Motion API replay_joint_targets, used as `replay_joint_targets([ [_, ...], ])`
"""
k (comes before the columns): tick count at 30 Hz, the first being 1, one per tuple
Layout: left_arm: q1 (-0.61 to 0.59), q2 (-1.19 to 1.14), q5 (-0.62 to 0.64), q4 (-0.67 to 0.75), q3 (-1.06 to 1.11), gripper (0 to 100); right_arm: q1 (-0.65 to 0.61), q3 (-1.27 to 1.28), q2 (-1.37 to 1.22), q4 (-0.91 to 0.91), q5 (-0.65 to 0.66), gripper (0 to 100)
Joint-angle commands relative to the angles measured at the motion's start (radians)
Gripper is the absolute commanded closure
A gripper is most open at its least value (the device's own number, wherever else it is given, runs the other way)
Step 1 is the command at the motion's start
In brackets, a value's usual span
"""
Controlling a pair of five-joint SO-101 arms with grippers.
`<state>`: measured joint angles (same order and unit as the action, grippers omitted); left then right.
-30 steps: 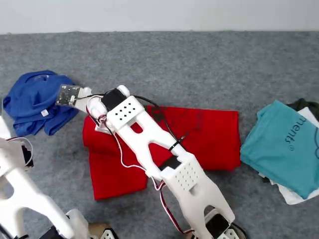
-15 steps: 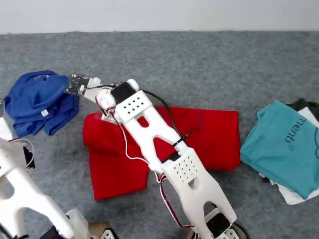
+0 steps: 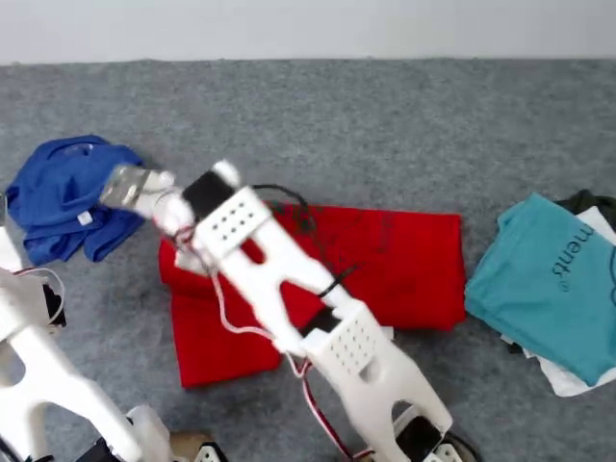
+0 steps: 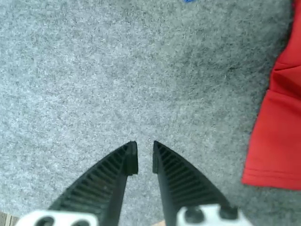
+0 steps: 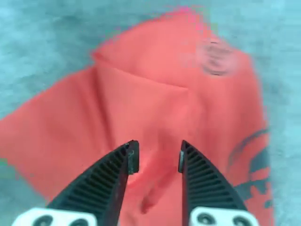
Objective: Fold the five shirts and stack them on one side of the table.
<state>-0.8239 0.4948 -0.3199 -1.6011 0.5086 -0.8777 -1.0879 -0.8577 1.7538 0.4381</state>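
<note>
Gripper — right one — over red shirt

A table covered in grey, carpet-like fabric. A crumpled blue shirt lies at its left edge. A red shirt lies near the middle, spread flat and partly folded. A pile sits at the right edge, with a folded teal shirt on top and a white shirt beneath it against the fabric.
</note>
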Motion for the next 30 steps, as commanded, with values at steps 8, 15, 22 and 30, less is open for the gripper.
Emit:
replay_joint_targets([
  [8, 0.009, 0.015, 0.008, 0.012, -0.004, 93, 0.010, 0.290, 0.154, 0.033, -0.052, 85.2],
  [15, 0.009, 0.015, 0.008, 0.012, -0.004, 93, 0.096, 0.293, 0.128, 0.016, -0.032, 85.2],
  [22, 0.009, 0.015, 0.008, 0.012, -0.004, 93, 0.150, 0.287, 0.001, -0.056, 0.014, 85.2],
  [30, 0.009, 0.015, 0.008, 0.012, -0.004, 93, 0.130, 0.287, 0.150, 0.015, 0.008, 85.2],
])
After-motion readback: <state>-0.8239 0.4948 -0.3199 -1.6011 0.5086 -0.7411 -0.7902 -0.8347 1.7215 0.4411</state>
